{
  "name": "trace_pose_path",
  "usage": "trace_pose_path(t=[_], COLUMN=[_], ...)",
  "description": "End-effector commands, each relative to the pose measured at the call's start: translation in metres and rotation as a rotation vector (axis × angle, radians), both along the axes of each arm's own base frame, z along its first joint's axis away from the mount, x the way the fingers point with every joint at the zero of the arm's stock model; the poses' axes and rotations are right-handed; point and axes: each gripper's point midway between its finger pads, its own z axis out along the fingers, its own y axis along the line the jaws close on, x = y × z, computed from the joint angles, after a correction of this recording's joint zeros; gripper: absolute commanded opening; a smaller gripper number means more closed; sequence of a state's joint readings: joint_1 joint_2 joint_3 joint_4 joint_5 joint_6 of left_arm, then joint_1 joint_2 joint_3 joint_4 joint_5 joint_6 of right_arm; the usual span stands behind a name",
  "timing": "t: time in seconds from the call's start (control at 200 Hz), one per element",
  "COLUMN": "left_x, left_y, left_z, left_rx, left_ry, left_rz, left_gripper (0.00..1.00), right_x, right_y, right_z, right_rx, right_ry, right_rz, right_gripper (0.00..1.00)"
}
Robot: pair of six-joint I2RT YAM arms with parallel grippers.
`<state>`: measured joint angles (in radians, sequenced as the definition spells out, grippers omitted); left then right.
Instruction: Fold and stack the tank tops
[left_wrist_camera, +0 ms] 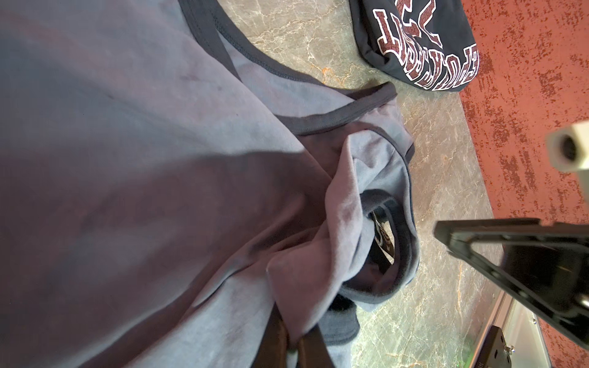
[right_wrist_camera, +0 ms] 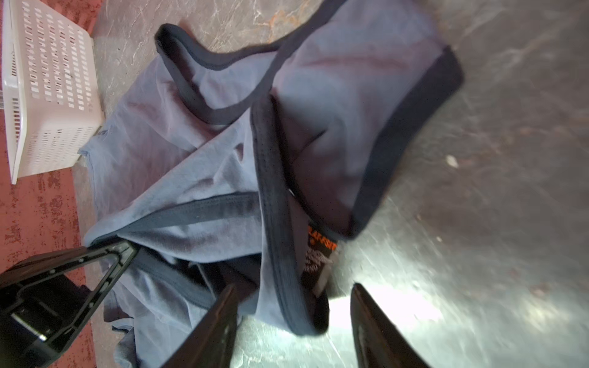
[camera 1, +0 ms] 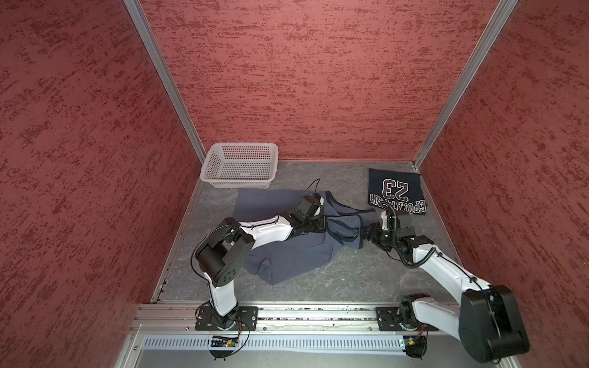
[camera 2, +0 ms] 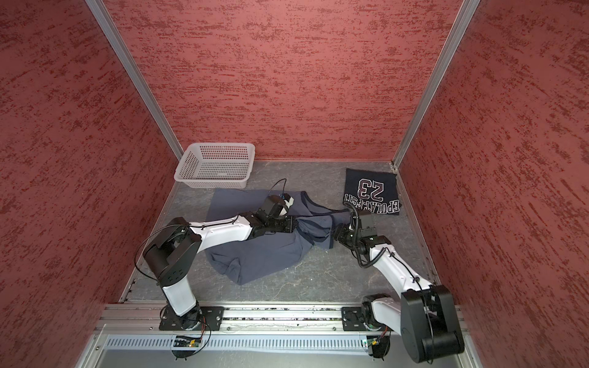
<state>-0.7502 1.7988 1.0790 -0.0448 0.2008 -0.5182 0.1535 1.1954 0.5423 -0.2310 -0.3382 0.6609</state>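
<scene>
My left arm (camera 1: 267, 231) and right arm (camera 1: 446, 270): white link shells, black joint housings, black cables, screwed black base plates (camera 1: 248, 315)

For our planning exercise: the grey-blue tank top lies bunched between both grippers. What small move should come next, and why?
Probably close the right gripper on the dark-trimmed strap lying between its open jaws. The left gripper is shut on the grey-blue tank top, which lies crumpled; a second grip would let both arms spread it flat for folding.
</scene>
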Motion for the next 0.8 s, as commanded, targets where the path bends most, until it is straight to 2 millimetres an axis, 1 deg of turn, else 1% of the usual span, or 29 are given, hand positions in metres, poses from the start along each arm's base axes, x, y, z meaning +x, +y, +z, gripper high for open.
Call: trace_pose_path(t=[0.0,0.08,0.165,0.23,0.276,0.361,0.451,0.521,0.601,0.661,0.711,0.751,0.791], left_x=[0.000,-0.001,-0.001,-0.002,-0.002,-0.002,0.000,0.003,0.007,0.009,0.009,0.008,0.006], left_y=[0.001,0.004,0.007,0.010,0.011,0.015,0.024,0.032,0.042,0.045,0.043,0.040,0.038], left_z=[-0.002,-0.005,-0.009,-0.010,-0.010,-0.013,-0.019,-0.023,-0.030,-0.034,-0.034,-0.032,-0.030], left_rx=[0.014,0.021,0.020,0.019,0.015,0.026,0.046,0.054,0.055,0.050,0.046,0.044,0.051], left_ry=[-0.012,-0.008,0.000,0.004,0.004,0.010,0.020,0.031,0.057,0.073,0.072,0.064,0.056], left_rz=[-0.008,0.000,0.011,0.019,0.021,0.028,0.053,0.083,0.117,0.127,0.119,0.109,0.095], left_gripper=[0.09,0.09,0.09,0.09,0.09,0.09,0.09,0.09,0.09,0.09,0.09,0.09,0.09], right_x=[0.026,0.035,0.041,0.046,0.049,0.051,0.050,0.045,0.037,0.034,0.036,0.038,0.039], right_y=[0.015,0.015,0.013,0.018,0.022,0.031,0.039,0.044,0.047,0.049,0.045,0.039,0.035], right_z=[0.019,0.016,0.006,0.000,0.000,0.011,0.034,0.052,0.066,0.070,0.062,0.050,0.042], right_rx=[0.079,0.070,0.058,0.084,0.108,0.166,0.229,0.292,0.381,0.420,0.390,0.342,0.314], right_ry=[-0.098,-0.109,-0.093,-0.078,-0.083,-0.117,-0.175,-0.226,-0.259,-0.281,-0.268,-0.240,-0.225], right_rz=[0.026,0.031,0.017,0.034,0.042,0.071,0.110,0.140,0.172,0.192,0.173,0.148,0.140], right_gripper=[0.51,0.45,0.37,0.30,0.25,0.16,0.09,0.05,0.03,0.03,0.04,0.08,0.15])
